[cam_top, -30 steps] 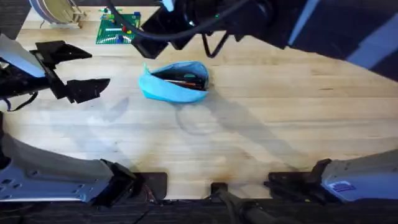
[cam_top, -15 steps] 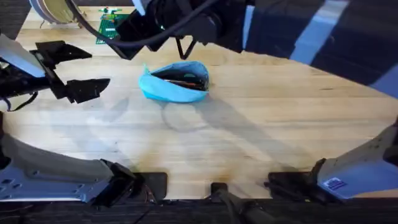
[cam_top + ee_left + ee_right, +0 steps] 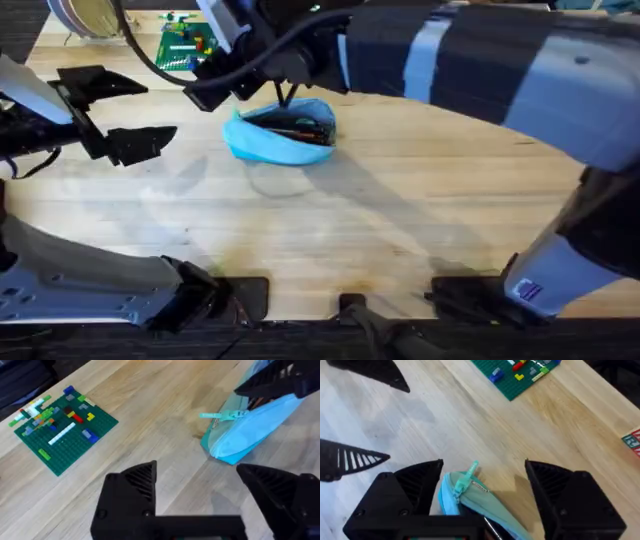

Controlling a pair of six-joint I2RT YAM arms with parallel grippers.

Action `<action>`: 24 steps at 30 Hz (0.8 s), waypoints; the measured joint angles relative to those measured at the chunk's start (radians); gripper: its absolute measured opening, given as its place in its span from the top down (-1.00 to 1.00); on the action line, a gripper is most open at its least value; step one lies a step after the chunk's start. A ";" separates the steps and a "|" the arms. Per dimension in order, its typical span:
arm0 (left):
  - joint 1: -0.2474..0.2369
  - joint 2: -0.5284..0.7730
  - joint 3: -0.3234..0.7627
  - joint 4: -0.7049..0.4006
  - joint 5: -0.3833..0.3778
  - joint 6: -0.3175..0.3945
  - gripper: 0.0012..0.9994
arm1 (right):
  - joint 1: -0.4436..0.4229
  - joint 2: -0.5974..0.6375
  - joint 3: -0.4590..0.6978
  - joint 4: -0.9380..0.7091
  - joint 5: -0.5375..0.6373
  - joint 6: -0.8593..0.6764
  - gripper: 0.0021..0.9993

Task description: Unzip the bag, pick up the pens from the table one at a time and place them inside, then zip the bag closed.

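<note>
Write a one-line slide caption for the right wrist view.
Open right gripper poised over the zipper pull tab at the end of the light-blue bag, green brick baseplate beyond.

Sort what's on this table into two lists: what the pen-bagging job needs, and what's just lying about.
Part of the job:
- the bag, unzipped
- the pens, already inside it
- its zipper pull
- right claw, open over the pull end
- left claw, open, off to the side

Lying about:
- green brick baseplate with small bricks
</note>
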 joint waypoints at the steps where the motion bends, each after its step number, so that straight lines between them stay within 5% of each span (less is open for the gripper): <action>1: 0.000 0.000 0.000 0.000 0.000 0.000 -0.99 | 0.000 0.008 0.007 0.000 0.000 0.008 -0.99; 24: 0.000 0.000 0.000 0.000 0.000 0.000 -0.99 | 0.037 0.118 0.115 -0.093 0.069 0.116 -0.98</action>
